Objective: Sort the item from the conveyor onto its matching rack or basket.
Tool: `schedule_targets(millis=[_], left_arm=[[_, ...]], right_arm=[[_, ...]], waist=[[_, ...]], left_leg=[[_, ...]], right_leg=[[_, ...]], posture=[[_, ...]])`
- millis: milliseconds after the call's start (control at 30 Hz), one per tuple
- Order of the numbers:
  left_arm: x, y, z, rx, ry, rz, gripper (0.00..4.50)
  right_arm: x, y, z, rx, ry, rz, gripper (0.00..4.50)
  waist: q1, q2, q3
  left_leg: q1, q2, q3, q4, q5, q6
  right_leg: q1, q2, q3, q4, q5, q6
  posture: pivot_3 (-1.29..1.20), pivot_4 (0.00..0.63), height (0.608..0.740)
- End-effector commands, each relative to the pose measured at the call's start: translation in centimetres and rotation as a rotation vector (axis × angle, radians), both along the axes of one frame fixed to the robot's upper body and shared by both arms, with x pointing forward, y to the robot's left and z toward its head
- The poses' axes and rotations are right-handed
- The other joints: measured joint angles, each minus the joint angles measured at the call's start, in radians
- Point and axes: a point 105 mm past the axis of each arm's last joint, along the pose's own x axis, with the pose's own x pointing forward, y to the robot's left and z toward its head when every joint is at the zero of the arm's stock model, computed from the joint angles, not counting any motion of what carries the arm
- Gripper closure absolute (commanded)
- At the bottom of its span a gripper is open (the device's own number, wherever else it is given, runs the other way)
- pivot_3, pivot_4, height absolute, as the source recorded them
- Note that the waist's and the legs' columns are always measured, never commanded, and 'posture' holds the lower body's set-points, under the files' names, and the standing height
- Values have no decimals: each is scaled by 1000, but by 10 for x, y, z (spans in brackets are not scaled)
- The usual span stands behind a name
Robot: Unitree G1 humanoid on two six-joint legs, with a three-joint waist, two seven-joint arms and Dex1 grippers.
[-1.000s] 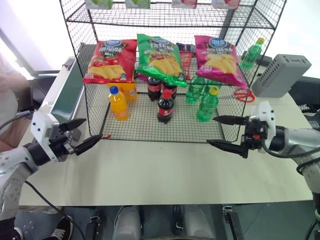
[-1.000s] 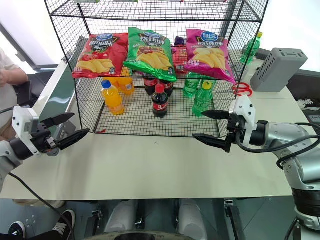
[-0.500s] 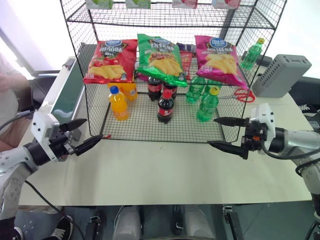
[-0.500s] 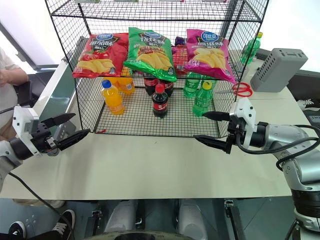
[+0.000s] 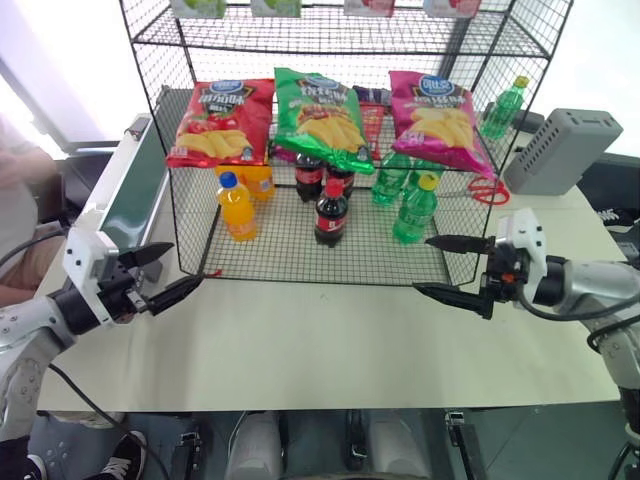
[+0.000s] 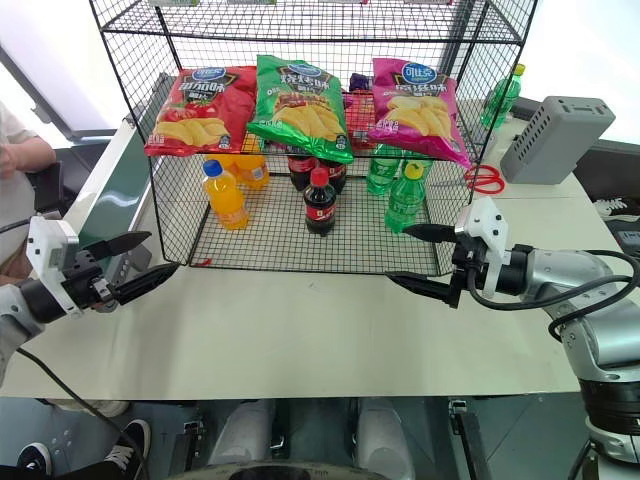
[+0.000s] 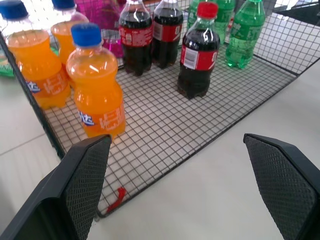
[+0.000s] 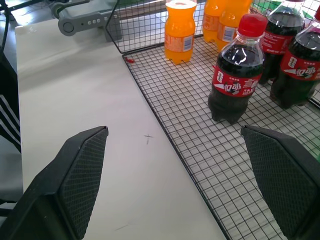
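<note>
The pink crisp bag, the item (image 5: 432,118), lies on the middle tier of the black wire rack (image 5: 340,30), at its right end, beside a green bag (image 5: 322,118) and a red bag (image 5: 220,122). The conveyor (image 5: 135,190), with its green belt, runs along the rack's left side. My left gripper (image 5: 180,265) hovers open over the table near the rack's front left corner, holding nothing. In front of the rack's right corner my right gripper (image 5: 425,265) is open too, with nothing between its fingers (image 8: 75,175).
Orange bottles (image 7: 95,85), cola bottles (image 8: 235,75) and green bottles (image 5: 415,208) stand on the rack's bottom tier. A grey box (image 5: 560,150), red scissors (image 5: 488,190) and a green bottle (image 5: 503,108) sit at the right. A person (image 6: 15,150) is at the far left.
</note>
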Motion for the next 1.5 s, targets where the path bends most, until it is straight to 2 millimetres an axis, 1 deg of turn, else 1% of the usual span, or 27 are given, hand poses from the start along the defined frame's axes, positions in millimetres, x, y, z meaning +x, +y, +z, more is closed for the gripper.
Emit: schedule_targets(millis=[33,400,667,900,1067,1400,1500], left_arm=[[0,0,7,26,-31,-5,0],[2,-5,6,20,-37,-20,0],[9,-4,9,20,-46,-21,0],[9,-5,9,16,-49,-35,0],[14,-8,11,7,-54,-49,0],[21,-8,14,15,-73,-62,0],[23,-11,14,10,-72,-70,0]], right_arm=[[-1,0,11,3,-44,9,60],[-2,-2,9,-13,-43,7,60],[-3,-2,8,-6,-41,-1,60],[-5,-2,9,-8,-47,-7,60],[-6,-1,5,-11,-48,-11,60],[-4,-4,5,-6,-67,-24,60],[-4,-4,2,-4,-60,-21,60]], waist=[[0,0,0],[0,0,0],[0,0,0],[0,0,0],[1,0,0],[0,0,0],[0,0,0]], left_leg=[[0,0,0,0,0,0],[0,0,0,0,0,0],[0,0,0,0,0,0],[0,0,0,0,0,0],[0,0,0,0,0,0],[0,0,0,0,0,0],[0,0,0,0,0,0]], right_leg=[[0,0,0,0,0,0],[0,0,0,0,0,0],[0,0,0,0,0,0],[0,0,0,0,0,0],[0,0,0,0,0,0],[0,0,0,1,0,0],[0,0,0,1,0,0]], posture=[[0,150,740],[0,150,740],[0,150,740],[0,150,740],[0,150,740],[0,150,740],[0,150,740]])
